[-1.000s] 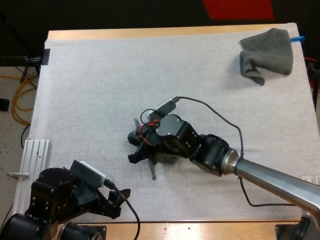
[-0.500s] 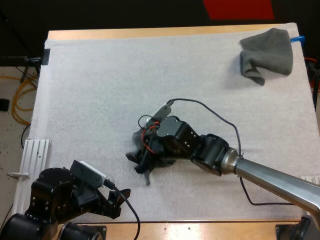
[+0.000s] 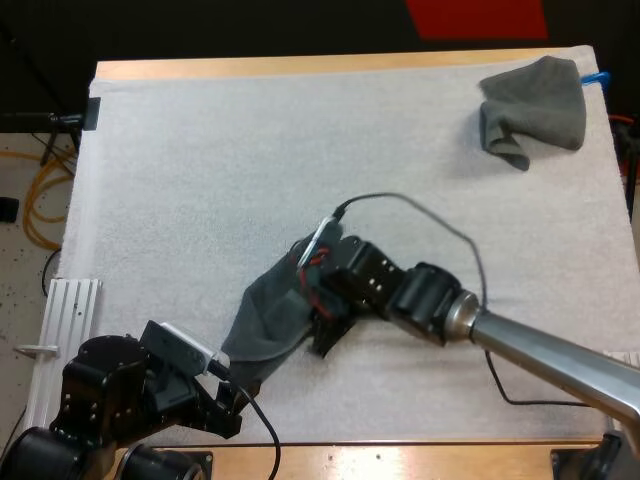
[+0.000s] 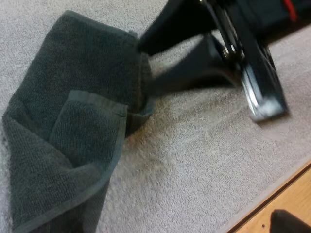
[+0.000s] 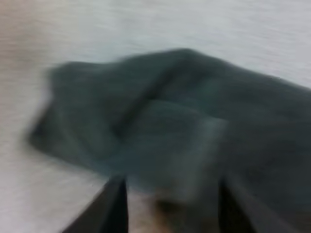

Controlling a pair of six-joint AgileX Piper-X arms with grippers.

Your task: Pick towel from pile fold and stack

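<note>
High view: right gripper (image 3: pixel 318 332) sits mid-mat toward the near edge, jaws apart, released (right wrist view shows them spread, cloth just past the tips). Dark towel (image 3: pixel 262 325) lies loosely flat on the white mat (image 3: pixel 200 180), touching that gripper's left side and trailing near-left. Left gripper (image 3: pixel 235 395) is at its near end; grip state: cannot tell. Crumpled towel (image 3: pixel 535 105) sits in the far right corner.

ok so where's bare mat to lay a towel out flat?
Widest bare mat: the far left half, from the far edge down to the near towel. Also the middle strip between the crumpled towel and the right arm. Crowded: near edge, where near towel, right gripper and left gripper meet.
</note>
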